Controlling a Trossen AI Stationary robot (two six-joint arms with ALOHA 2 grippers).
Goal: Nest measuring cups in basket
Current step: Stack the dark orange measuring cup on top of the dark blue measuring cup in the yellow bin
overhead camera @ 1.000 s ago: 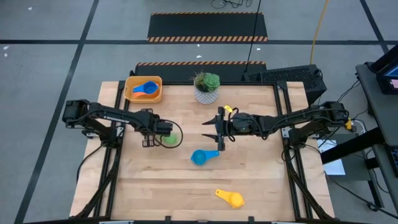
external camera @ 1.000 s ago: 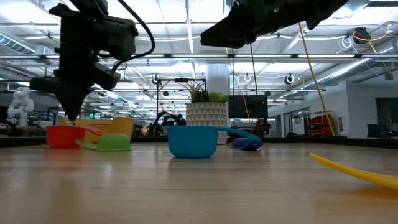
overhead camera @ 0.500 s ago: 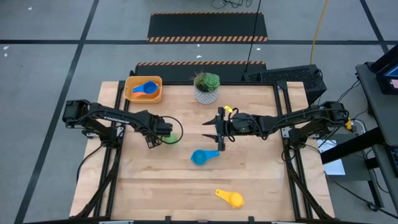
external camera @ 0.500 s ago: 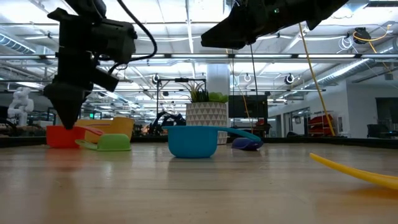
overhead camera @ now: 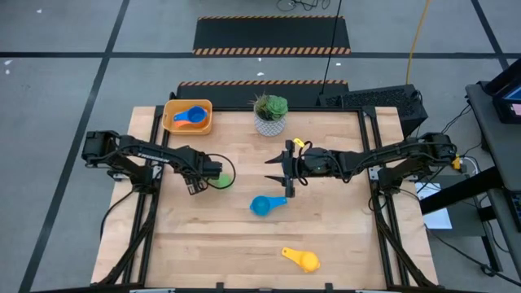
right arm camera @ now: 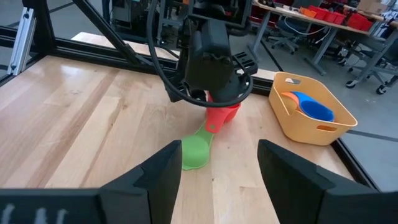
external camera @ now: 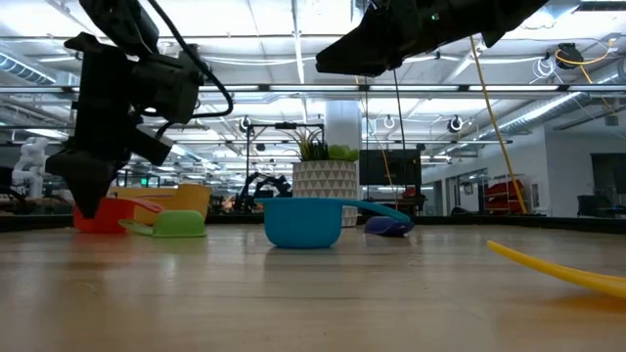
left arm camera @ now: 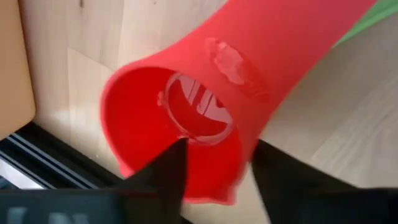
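A red measuring cup [left arm camera: 205, 93] stands on the table at the left, hidden under my left arm in the high view; it also shows in the low view [external camera: 103, 215]. A green cup [overhead camera: 221, 179] lies beside it, its handle toward the red cup. My left gripper [left arm camera: 217, 158] is open, pointing down, with one finger inside the red cup and one outside its wall. My right gripper [overhead camera: 286, 175] is open and empty above the table's middle. The yellow-orange basket [overhead camera: 172, 122] at the far left holds a blue cup [overhead camera: 191, 115]. My left gripper stands astride the red cup's wall [left arm camera: 242, 165] at the rim, coming from above. Whether either finger touches the wall, I cannot tell. The cup rests on the table.
A light blue cup [overhead camera: 260, 206] lies mid-table and a yellow cup [overhead camera: 303, 260] near the front edge. A dark blue cup [external camera: 389, 227] shows in the low view behind the light blue one. A white pot with a plant [overhead camera: 270, 114] stands at the far middle.
My left gripper has gone down and a little toward the table's left edge, onto the red cup, tipping as it went. The cups have stayed where they were.
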